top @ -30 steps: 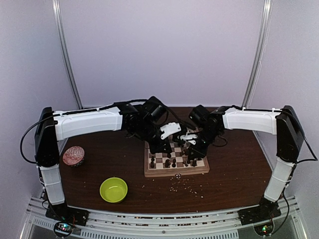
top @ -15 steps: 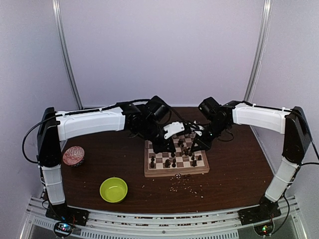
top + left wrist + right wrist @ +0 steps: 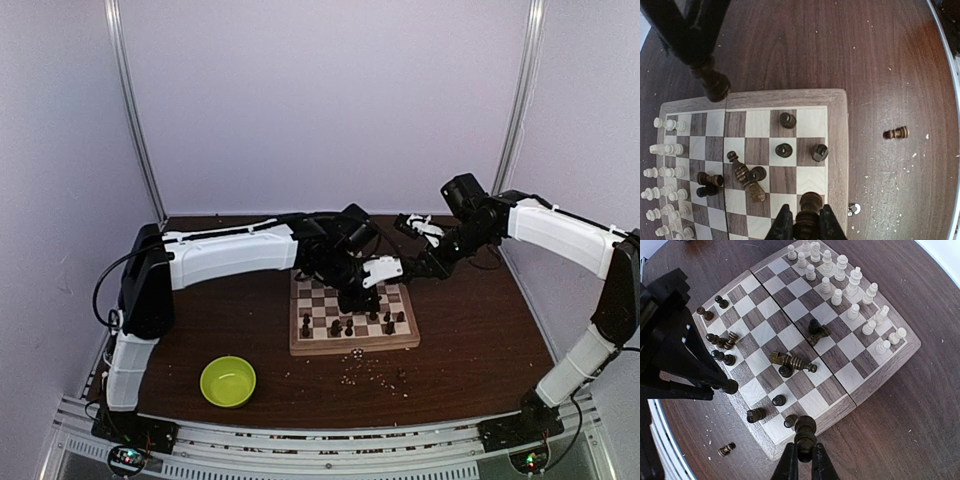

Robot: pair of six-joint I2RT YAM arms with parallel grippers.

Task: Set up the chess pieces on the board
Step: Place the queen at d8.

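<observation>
The board point(image 3: 350, 345) lies mid-table, and its rim also shows in the left wrist view point(image 3: 838, 150) and the right wrist view point(image 3: 890, 365). Cream pieces point(image 3: 850, 285) stand in two rows along one side point(image 3: 665, 150). Several dark pieces point(image 3: 340, 325) stand or lie scattered on the other half point(image 3: 747, 177). My left gripper point(image 3: 807, 227) is shut on a dark piece point(image 3: 809, 212) over the board's edge squares point(image 3: 372, 300). My right gripper point(image 3: 804, 460) is shut on another dark piece point(image 3: 805, 432) just off the board's corner point(image 3: 412, 262).
One dark piece point(image 3: 896, 133) lies on its side on the table beside the board point(image 3: 727, 449). A lime-green bowl point(image 3: 228, 380) sits front left. Pale crumbs point(image 3: 375, 375) are scattered in front of the board. Only the left gripper is over the board's right part.
The left arm has reached further right across the board. The right gripper has drawn back and to the right, off the board's squares toward its far right corner.
</observation>
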